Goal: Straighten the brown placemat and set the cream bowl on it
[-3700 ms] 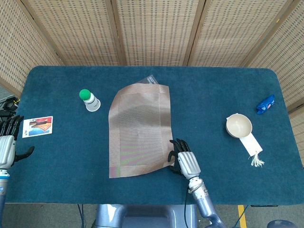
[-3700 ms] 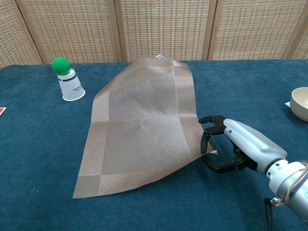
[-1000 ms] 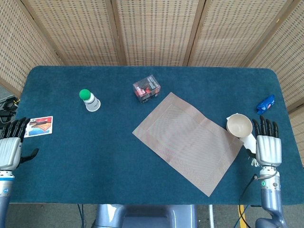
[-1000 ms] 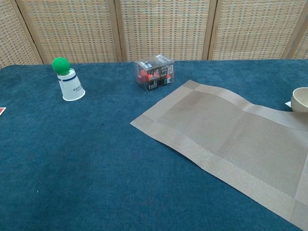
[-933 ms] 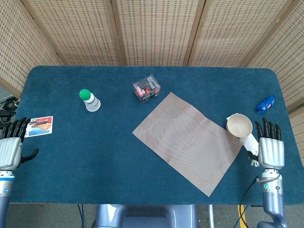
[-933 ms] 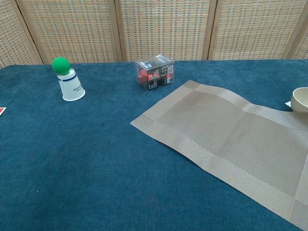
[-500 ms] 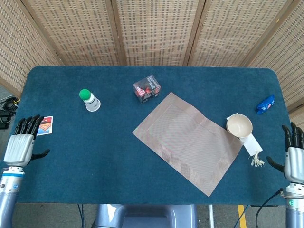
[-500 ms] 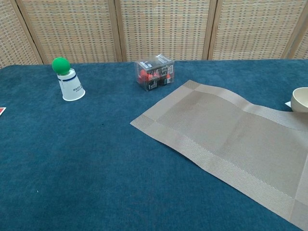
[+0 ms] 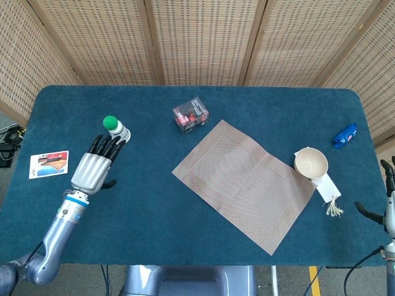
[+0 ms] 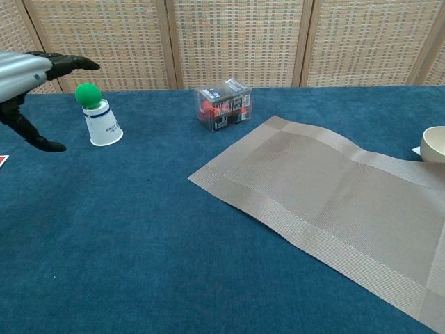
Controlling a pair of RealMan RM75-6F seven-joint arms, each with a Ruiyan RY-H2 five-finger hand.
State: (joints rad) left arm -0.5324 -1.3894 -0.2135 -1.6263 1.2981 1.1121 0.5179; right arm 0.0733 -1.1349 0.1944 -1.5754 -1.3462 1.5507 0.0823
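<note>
From the head camera, the mat [image 9: 245, 183] is lying flat but skewed on the table [image 9: 185, 246], its right corner just beside the bowl [image 9: 310, 163]; the left hand [image 9: 94, 168] is hovering empty with fingers spread near the cup [image 9: 116, 130], and the right hand [image 9: 390, 206] is sitting at the frame edge, fingers apart as far as I can tell. From the chest camera, the left hand [image 10: 28, 76] is reaching empty above the table, so straightening looks unfinished: next calls for gripping a mat [image 10: 334, 209] corner and rotating it square before lifting the bowl [image 10: 434, 147]

The left hand [image 9: 92, 169] has moved from the bench's [image 9: 154, 203] left edge inward to hover open beside the white cup [image 9: 120, 132], while the right hand [image 9: 389, 203] has drawn back from the bowl [image 9: 310, 163] to the right edge.
</note>
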